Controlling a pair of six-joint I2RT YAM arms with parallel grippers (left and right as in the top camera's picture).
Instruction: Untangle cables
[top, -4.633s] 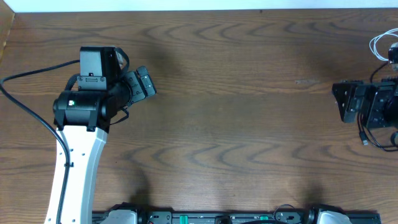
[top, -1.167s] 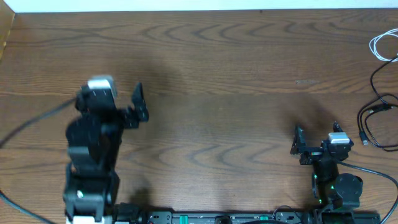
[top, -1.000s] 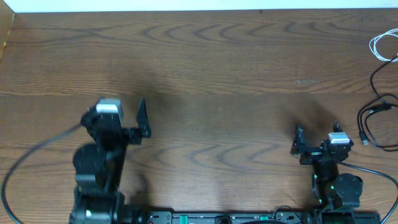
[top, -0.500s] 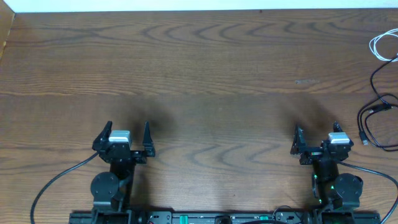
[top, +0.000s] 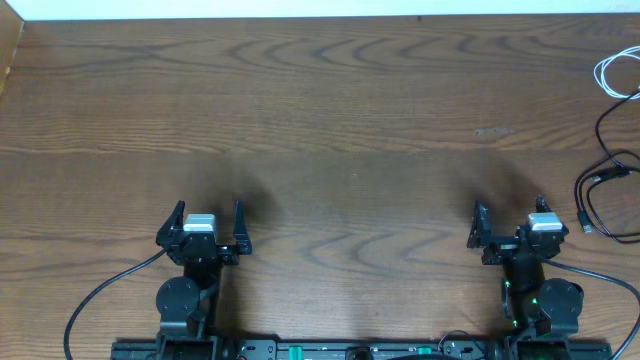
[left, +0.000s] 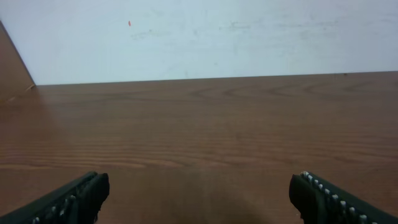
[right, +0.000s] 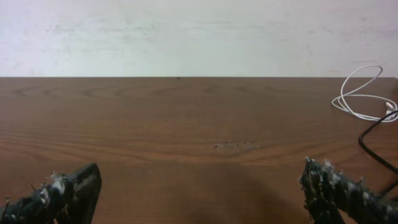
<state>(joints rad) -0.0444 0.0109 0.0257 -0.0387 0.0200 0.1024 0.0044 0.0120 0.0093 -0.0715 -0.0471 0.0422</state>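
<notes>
thin looped white cable (top: 598, 74) and black cables (top: 597, 176) on grained wooden table (top: 350, 100).

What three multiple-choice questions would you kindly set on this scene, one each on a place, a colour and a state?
1. Where do the white cable and the black cables lie?
A. in the middle
B. by the right edge of the table
C. by its left edge

2. What colour is the cable nearest the table's far edge?
A. white
B. red
C. blue

3. How do the left hand and the right hand stand?
A. both shut
B. one holds a cable
C. both open and empty

Answers: B, since all the cables sit at the right edge in the overhead view; A, since the farthest loop is white; C, since each hand's fingers stand wide apart with nothing between them.
</notes>
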